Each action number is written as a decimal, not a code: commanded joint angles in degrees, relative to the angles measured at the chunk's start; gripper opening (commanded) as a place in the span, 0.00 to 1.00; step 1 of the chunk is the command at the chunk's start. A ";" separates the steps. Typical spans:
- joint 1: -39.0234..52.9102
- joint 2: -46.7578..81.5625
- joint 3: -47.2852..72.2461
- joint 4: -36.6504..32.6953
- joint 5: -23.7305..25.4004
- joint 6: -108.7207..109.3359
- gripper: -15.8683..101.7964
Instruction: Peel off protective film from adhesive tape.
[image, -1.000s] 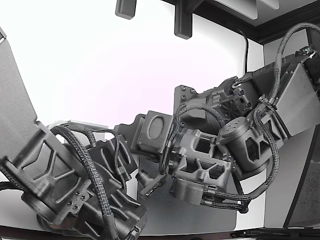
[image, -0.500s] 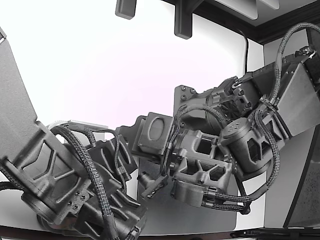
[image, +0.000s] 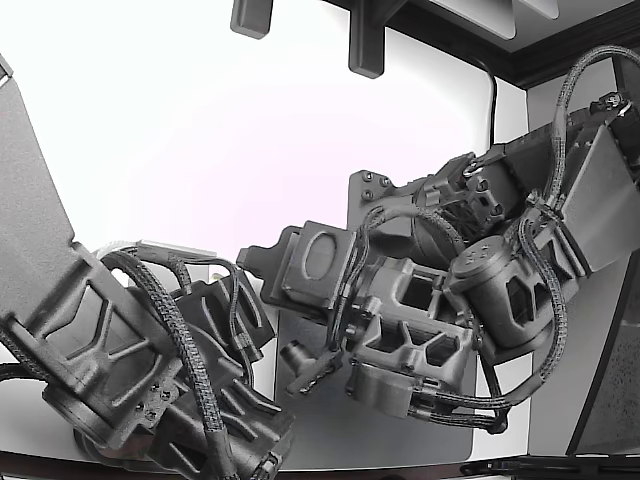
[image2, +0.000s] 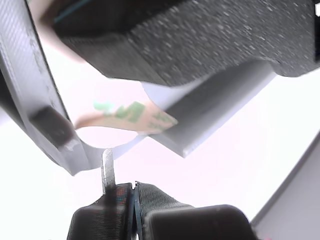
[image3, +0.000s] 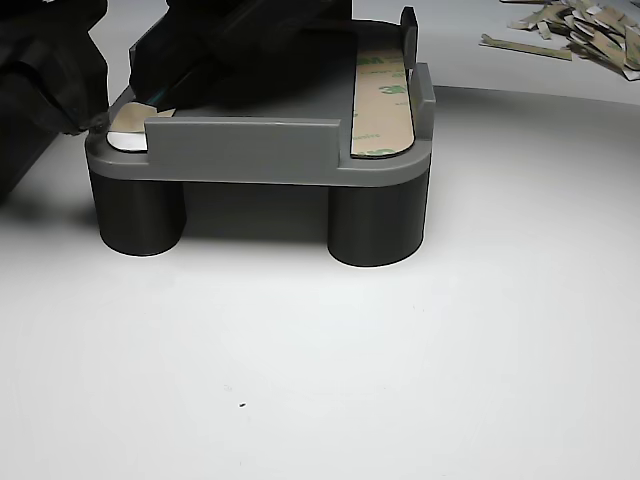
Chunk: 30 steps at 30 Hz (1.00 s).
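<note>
The grey fixture (image3: 240, 150) stands on two round legs. Along its right channel lies a tape strip (image3: 382, 95) with its printed protective film still on. At the fixture's left end the film (image3: 152, 108) is lifted, and bare white tape (image3: 125, 141) shows under it. The wrist view shows that tan, green-printed film (image2: 130, 115) curling up off the fixture's rounded rim (image2: 200, 127). My gripper (image2: 134, 189) is shut just off that rim, with a thin metal tip (image2: 107, 167) sticking out. The film hangs apart from my fingertips. In the exterior view the gripper (image: 303, 372) sits between the two arms.
A second dark arm (image: 130, 350) fills the exterior view's left, close to my wrist. A black block (image2: 200, 35) hangs over the fixture in the wrist view. Several peeled film scraps (image3: 575, 25) lie on the white table (image3: 400, 380) at the far right.
My arm's wrist and elbow have shifted a little toward the exterior view's right and downward. The left arm has stayed still.
</note>
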 joint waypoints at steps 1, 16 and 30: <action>-0.53 2.37 -2.90 3.34 0.44 0.53 0.04; -1.32 13.62 -5.71 16.44 -0.79 14.15 0.73; -18.81 33.31 0.53 16.79 -26.89 36.30 0.03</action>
